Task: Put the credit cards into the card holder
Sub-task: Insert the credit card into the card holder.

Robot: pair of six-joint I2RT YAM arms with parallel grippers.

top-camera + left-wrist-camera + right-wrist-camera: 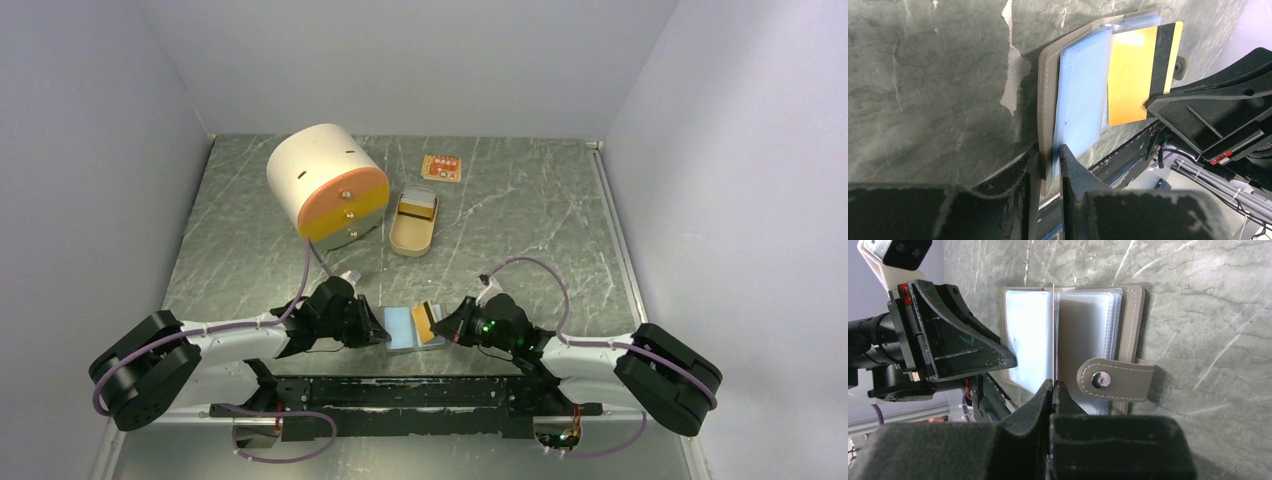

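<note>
Pale, plain walls (400,60) close in a grey-green marbled table (560,220) on three sides. Both black arms reach in from its near edge, and their tips almost meet in the middle.

At the far left stands a large white cylindrical drawer unit (325,180) with orange and yellow drawer fronts. Just to its right lies a tan oval tin (413,223) with rounded ends, open on top.

At the near edge, between the arms, lies the card holder (400,325). It is a flat olive-grey stitched wallet, opened like a book, with pale blue clear-plastic sleeves (1028,335) inside. A strap with a metal snap (1115,380) hangs out from its right cover.

The left gripper (1050,155) has its jaws drawn close on the holder's (1048,100) left end. The cover edge and a blue sleeve sit pinched between its fingers (1070,167).

The right gripper (1053,385) has its jaws pressed together on a thin gold-yellow card (1133,75) with a black stripe along one side. The right wrist view shows that card (1053,330) edge-on, standing upright over the fold between the sleeves. Whether its lower edge has entered a sleeve cannot be told.

Beyond the tin, close to its far end, lies a small flat orange patterned piece (440,167).
</note>
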